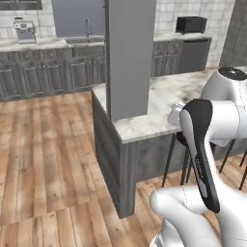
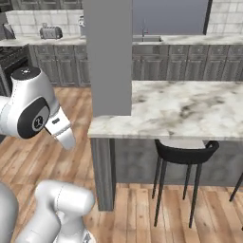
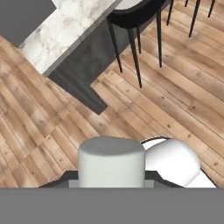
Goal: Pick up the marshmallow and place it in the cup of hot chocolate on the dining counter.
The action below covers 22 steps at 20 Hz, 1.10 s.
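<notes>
The marshmallow (image 3: pixel 111 158), a white soft-edged block, sits at the bottom of the hand view with my gripper (image 3: pixel 110 177) shut on it; dark fingertips (image 3: pixel 65 180) flank it on both sides. The hand looks down on the wooden floor, off the end corner of the dining counter (image 3: pixel 72 28). That counter's veined marble top (image 1: pixel 159 101) (image 2: pixel 190 111) lies ahead of the arm. The cup of hot chocolate is out of view.
A broad grey pillar (image 1: pixel 128 58) (image 2: pixel 108 57) stands on the counter's end. A black stool (image 2: pixel 186 153) (image 3: pixel 133 17) is tucked under the counter's near edge. Grey cabinets with a sink (image 1: pixel 87 41) line the back wall. Open wooden floor (image 1: pixel 43 159) lies to the left.
</notes>
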Tool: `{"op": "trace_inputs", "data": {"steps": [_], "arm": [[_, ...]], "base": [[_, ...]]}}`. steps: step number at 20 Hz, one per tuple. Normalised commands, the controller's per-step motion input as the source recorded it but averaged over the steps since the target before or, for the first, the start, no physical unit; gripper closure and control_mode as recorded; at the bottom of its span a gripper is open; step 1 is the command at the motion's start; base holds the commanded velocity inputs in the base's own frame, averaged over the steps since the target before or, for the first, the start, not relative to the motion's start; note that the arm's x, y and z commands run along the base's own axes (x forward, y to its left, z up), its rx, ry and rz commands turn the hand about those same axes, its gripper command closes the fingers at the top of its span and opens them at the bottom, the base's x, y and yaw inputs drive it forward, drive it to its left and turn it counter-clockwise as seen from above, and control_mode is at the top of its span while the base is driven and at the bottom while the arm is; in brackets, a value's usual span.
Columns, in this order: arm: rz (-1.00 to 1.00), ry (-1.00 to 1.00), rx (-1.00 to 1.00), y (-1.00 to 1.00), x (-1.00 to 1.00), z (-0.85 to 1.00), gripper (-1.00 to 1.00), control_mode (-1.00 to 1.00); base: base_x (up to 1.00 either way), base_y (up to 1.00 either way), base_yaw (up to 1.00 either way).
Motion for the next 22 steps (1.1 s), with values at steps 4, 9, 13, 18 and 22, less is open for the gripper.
{"op": "trace_inputs", "data": {"steps": [4, 9, 13, 18, 22], "arm": [[0.0, 0.0, 0.0, 0.0, 0.0, 0.0, 1.0, 1.0], [0.0, 0.0, 0.0, 0.0, 0.0, 0.0, 1.0, 1.0], [0.0, 0.0, 0.0, 0.0, 0.0, 0.0, 1.0, 1.0], [0.0, 0.0, 0.0, 0.0, 0.0, 0.0, 1.0, 1.0], [0.0, 0.0, 0.0, 0.0, 0.0, 0.0, 1.0, 1.0]], "base": [[0.0, -1.0, 0.21], [0.0, -1.0, 0.19], [0.0, -1.0, 0.14], [0.0, -1.0, 0.08], [0.0, -1.0, 0.09]]}}
